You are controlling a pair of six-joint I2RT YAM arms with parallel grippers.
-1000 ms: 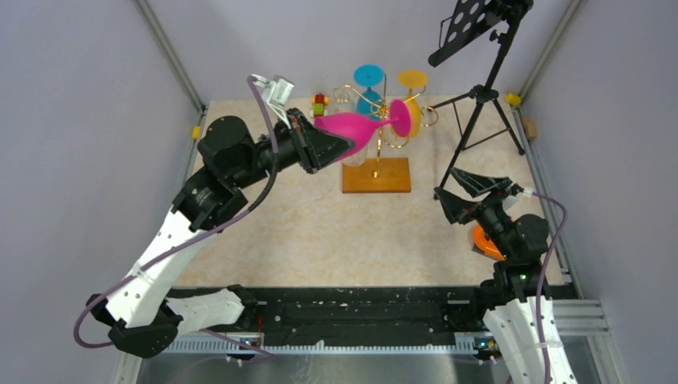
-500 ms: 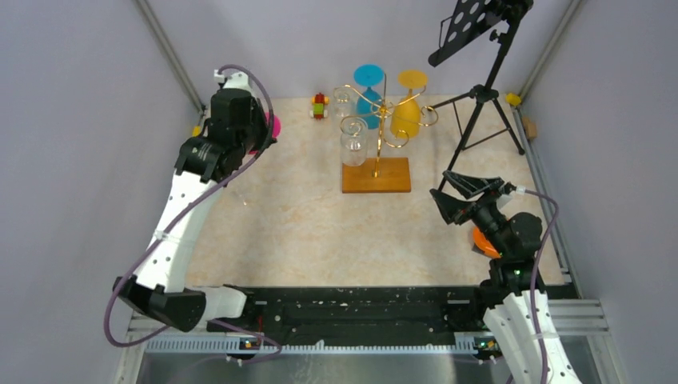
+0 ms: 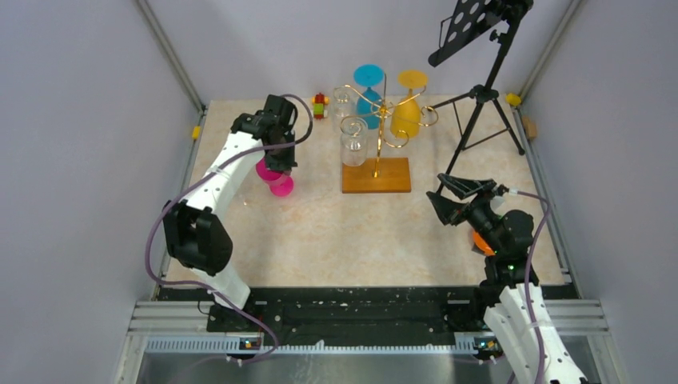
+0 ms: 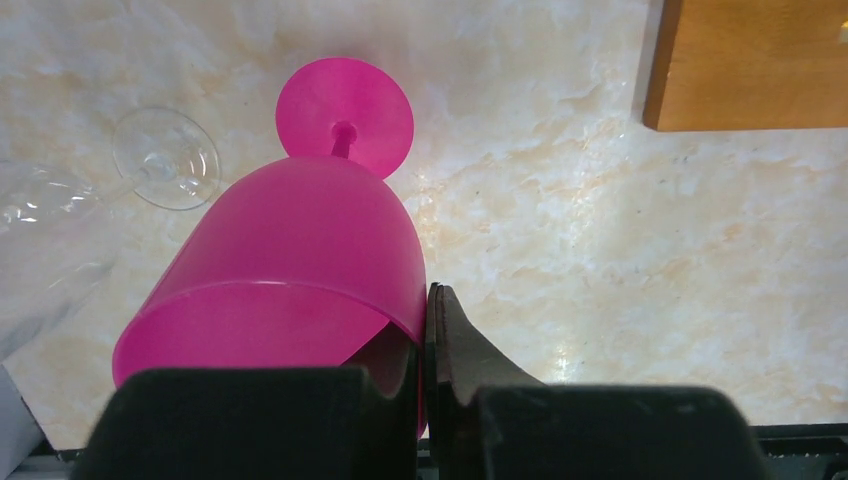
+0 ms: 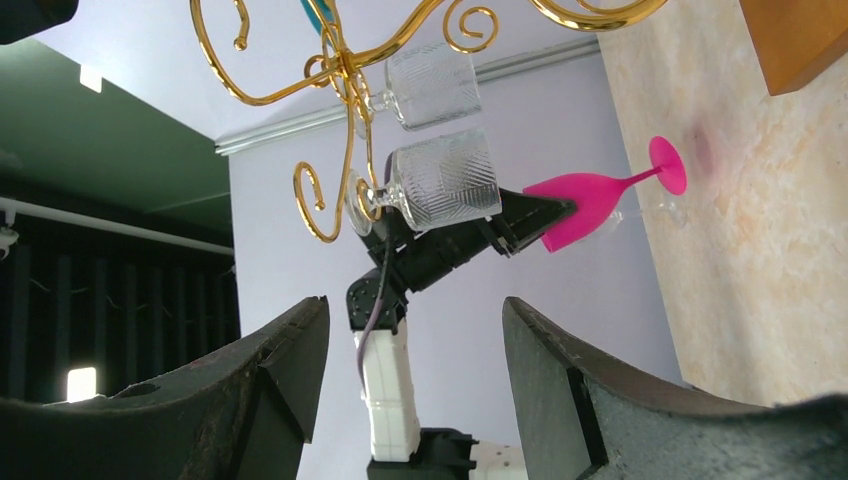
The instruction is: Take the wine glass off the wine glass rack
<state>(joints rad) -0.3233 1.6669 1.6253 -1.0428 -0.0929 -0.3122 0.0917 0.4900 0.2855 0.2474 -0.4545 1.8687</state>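
Your left gripper (image 4: 428, 300) clamps the pink wine glass (image 4: 300, 250) left of the wine glass rack (image 3: 376, 178); your right gripper (image 5: 415, 305) stands wide, empty.

Bare tabletop (image 3: 352, 232) in front of wine glass rack (image 3: 376, 174): open passage. Black tripod (image 3: 480, 100) stands just right of rack. Left gripper (image 3: 272, 164), clamping pink wine glass (image 3: 278, 184), blocks the left side.

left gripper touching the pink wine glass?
Touching. Left wrist view: the left gripper is shut on the rim of the pink wine glass, one finger inside the bowl, the other outside.
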